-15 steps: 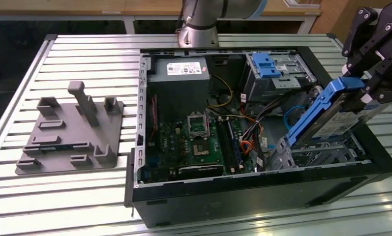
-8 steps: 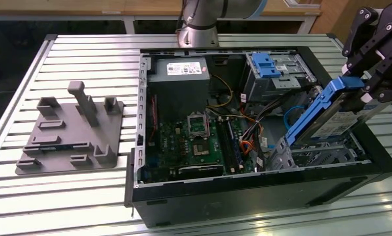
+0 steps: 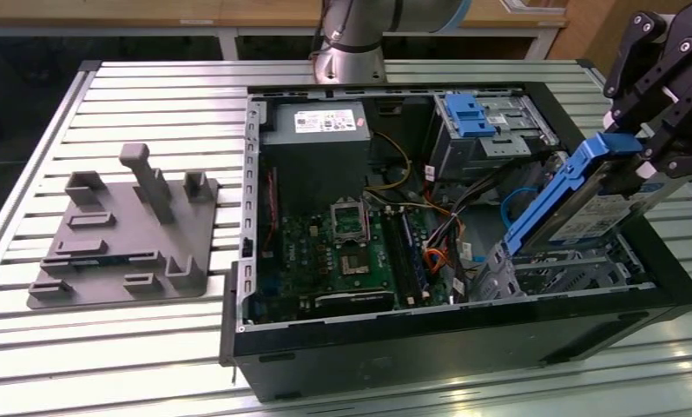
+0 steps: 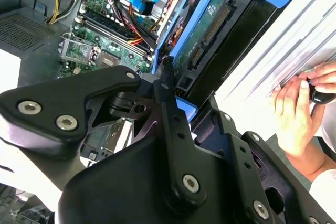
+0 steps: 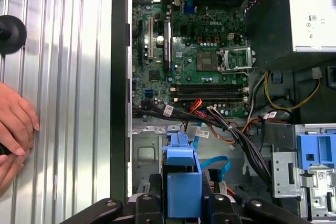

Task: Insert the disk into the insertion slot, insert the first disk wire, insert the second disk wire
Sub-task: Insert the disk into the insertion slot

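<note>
Slatted table (image 3: 148, 343); disk (image 3: 592, 215) in pincer (image 3: 637, 163), exterior view; hand (image 5: 16, 124) (image 4: 294, 111), both wrist views.

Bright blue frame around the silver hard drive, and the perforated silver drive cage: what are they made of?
Blue frame: looks like moulded plastic, uniform bright colour, soft sheen. Perforated silver drive cage: probably bare sheet metal, dull grey, punched holes.
</note>
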Controlling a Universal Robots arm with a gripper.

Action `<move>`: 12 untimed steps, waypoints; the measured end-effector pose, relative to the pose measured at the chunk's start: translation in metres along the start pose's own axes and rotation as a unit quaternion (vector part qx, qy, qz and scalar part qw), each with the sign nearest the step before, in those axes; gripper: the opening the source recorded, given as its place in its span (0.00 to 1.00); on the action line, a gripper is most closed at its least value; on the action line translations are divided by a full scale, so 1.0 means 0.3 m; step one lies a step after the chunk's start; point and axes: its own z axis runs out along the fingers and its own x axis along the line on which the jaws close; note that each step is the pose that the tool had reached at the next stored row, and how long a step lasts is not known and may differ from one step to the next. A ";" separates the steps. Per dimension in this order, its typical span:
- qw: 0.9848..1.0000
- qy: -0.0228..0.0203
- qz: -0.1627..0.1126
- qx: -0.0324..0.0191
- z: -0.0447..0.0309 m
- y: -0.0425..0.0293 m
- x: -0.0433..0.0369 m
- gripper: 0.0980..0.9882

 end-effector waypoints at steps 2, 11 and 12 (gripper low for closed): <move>1.000 0.001 0.000 0.000 0.000 0.000 0.000 0.30; 1.000 0.002 -0.003 0.000 0.004 -0.002 -0.001 0.30; 1.000 0.002 -0.003 0.000 0.005 -0.002 0.000 0.30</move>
